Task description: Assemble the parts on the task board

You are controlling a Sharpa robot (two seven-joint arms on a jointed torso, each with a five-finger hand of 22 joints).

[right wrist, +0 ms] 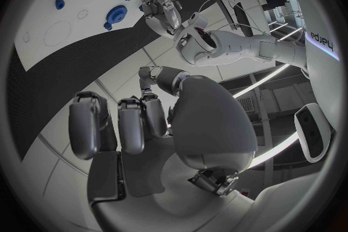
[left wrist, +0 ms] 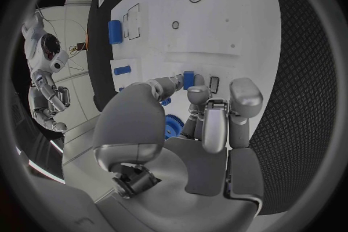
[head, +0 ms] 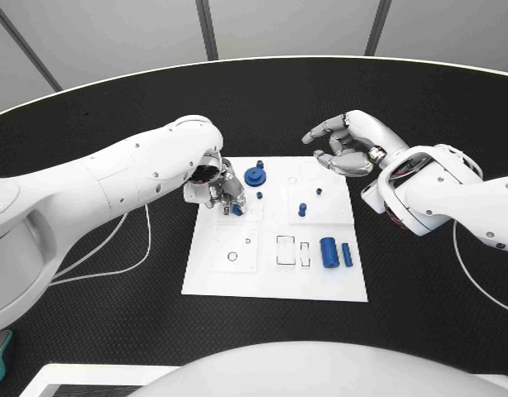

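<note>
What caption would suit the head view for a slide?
Left hand pinches a small blue part over the white task board; right hand hovers with curled fingers.

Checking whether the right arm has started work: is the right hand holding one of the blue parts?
No. In the head view the right hand hovers past the task board's far edge, fingers curled in on nothing.

Bare task board [head: 272, 277] near edge

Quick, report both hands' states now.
Left hand: pinching a small blue part over the board.
Right hand: fingers curled in, holding nothing, off the board.
</note>
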